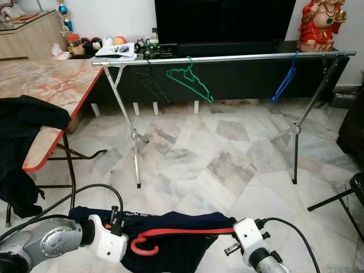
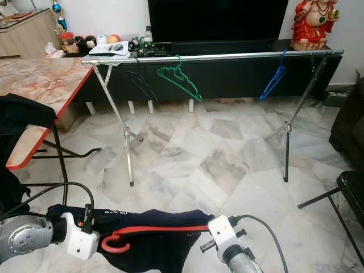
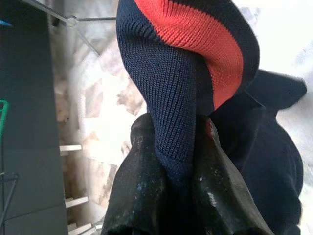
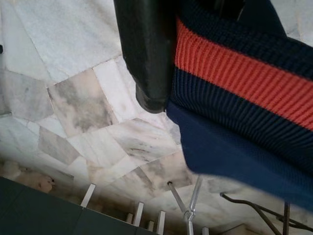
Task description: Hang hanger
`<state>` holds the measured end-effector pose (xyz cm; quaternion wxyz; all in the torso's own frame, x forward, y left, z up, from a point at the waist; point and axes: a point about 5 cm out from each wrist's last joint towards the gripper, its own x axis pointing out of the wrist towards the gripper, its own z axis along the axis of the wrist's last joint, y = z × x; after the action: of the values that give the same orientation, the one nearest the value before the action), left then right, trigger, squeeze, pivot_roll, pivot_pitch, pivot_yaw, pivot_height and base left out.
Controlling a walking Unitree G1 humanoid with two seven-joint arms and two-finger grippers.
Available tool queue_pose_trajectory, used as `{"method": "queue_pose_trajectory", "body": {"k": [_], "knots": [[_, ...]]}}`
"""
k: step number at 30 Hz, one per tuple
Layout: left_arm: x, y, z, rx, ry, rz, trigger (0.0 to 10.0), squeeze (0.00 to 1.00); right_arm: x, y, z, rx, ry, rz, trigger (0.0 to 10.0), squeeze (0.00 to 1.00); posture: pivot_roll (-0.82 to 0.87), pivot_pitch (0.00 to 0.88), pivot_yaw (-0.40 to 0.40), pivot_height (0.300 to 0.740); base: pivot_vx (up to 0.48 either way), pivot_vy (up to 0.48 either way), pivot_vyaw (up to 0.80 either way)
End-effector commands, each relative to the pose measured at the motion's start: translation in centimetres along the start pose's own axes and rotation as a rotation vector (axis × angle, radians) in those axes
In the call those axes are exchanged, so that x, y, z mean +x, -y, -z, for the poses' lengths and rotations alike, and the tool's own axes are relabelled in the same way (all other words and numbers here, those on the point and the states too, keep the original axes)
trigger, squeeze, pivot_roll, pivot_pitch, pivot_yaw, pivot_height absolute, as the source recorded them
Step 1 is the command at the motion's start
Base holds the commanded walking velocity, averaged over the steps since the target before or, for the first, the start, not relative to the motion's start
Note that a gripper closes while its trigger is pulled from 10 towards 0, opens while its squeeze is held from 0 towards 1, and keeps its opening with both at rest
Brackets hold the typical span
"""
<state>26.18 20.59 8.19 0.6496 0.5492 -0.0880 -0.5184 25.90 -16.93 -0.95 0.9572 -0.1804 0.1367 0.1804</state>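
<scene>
Navy knit cloth with an orange stripe, a garment [image 1: 170, 239], stretches across the bottom of the frame between the two arms, its stripe curling down at the lower left beside the left arm's white wrist. In the left wrist view the left claw [image 3: 183, 196] is clamped on a fold of that navy knit, its two black fingers [image 3: 142, 186] pressed against the fabric from both sides. In the right wrist view one black finger of the right claw [image 4: 166, 63] lies against the striped edge of the garment; whether that claw is closed cannot be told. Across the upper middle of the frame runs a silver drying rack [image 1: 227, 58] on crossed legs, standing on a marble floor [image 1: 227, 165]. On its rail hang a black hanger [image 1: 151, 85], a green hanger [image 1: 190, 82] and, further right, a blue hanger [image 1: 284, 82]. At the left edge a marble-patterned tabletop [image 1: 45, 85] with a red rim carries dark clothing [image 1: 25, 122]
</scene>
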Motion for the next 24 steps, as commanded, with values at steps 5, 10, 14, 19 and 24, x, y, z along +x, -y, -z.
{"method": "queue_pose_trajectory", "body": {"k": [5,10,14,19,24], "knots": [[-1.7,-0.6,-0.5,0.082,0.079,-0.027,10.0,0.00,-0.7,0.7,1.2,0.009,-0.063,0.041,0.0,0.00,0.07,0.084,0.037,0.740,0.000,0.000,0.00],[-1.8,-0.4,-0.7,0.155,0.095,0.057,10.0,0.00,-0.7,0.7,1.2,0.014,-0.060,0.043,0.0,0.00,0.07,0.086,0.042,0.740,0.000,0.000,0.00],[-1.8,0.3,0.0,0.209,0.040,0.158,10.0,0.00,-0.7,0.6,1.2,0.016,-0.059,0.043,0.0,0.00,0.07,0.085,0.044,0.740,0.000,0.000,0.00],[-1.7,0.8,0.4,0.221,0.011,0.170,10.0,0.00,-0.8,0.6,1.3,0.016,-0.061,0.044,0.0,0.00,0.06,0.089,0.046,0.740,0.000,0.000,0.00],[-1.7,1.5,1.5,0.220,-0.091,0.216,10.0,0.00,-0.8,0.5,1.4,0.015,-0.066,0.042,0.0,0.00,0.07,0.086,0.044,0.740,0.000,0.000,0.00]]}}
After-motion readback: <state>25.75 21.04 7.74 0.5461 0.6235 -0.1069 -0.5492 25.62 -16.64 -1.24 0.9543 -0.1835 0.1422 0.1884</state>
